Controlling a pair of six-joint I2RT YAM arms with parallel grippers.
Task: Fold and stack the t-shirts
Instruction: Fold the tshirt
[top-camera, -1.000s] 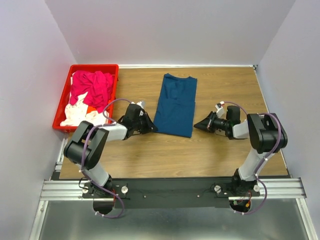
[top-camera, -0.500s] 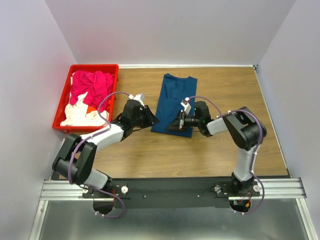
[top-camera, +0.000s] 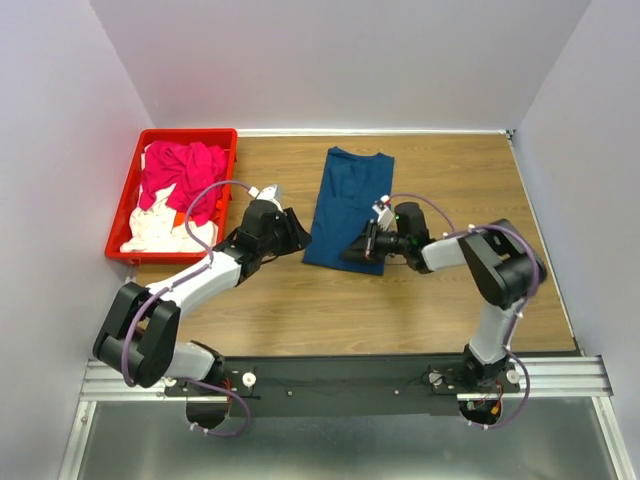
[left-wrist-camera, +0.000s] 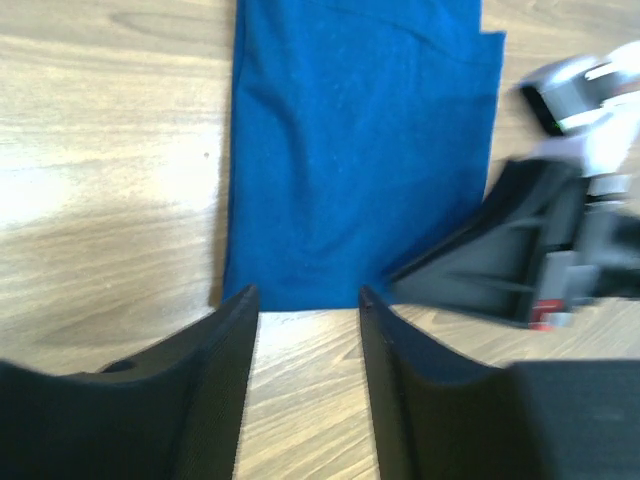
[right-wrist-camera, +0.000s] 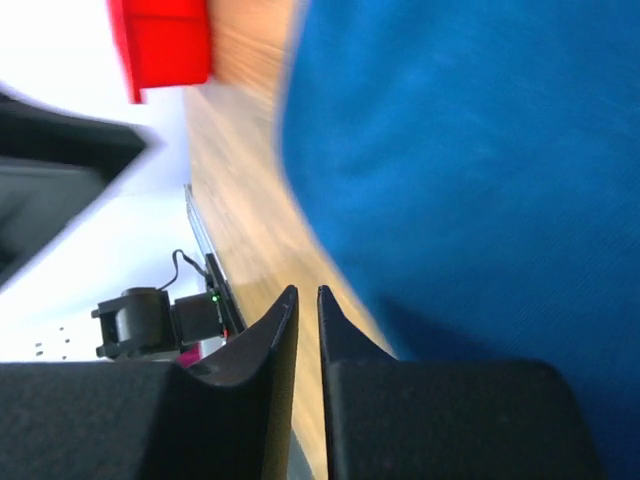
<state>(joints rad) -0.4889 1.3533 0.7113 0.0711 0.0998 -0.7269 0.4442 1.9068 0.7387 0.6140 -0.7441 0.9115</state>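
Here, left claw (left-wrist-camera: 307, 295): wide, its 2 dark fingers standing apart with nothing between them; through the gap show the near hem of the navy t-shirt (left-wrist-camera: 350, 150) and a strip of bare wood.
Left claw, place: from above it lies low over the worktop (top-camera: 450, 180), just beside the near left corner of the navy t-shirt, tips pointing right at the cloth; whether it touches the cloth cannot be told.
Right claw (right-wrist-camera: 302, 292): narrow, only a thin slit between its 2 fingers, and no cloth seen in the slit.
Right claw, place: from above it sits at the near right corner of the navy t-shirt, tips pointing left along the hem; its own camera shows blue cloth close up, blurred, on the right side only. Whether the tips touch the cloth cannot be told.
Both claws: they face each other across the shirt's near end, apart.
Navy t-shirt: folded lengthwise into 1 long narrow strip, flat on the middle of the worktop, collar at the far end, hem toward the arms.
Red crate (top-camera: 185, 133): at the far left corner of the worktop, well apart from the navy t-shirt.
Crate contents: a magenta-pink t-shirt (top-camera: 185, 175) heaped on top, a white t-shirt (top-camera: 150, 232) crumpled at the near end, a patch of orange cloth (top-camera: 178, 215) between them.
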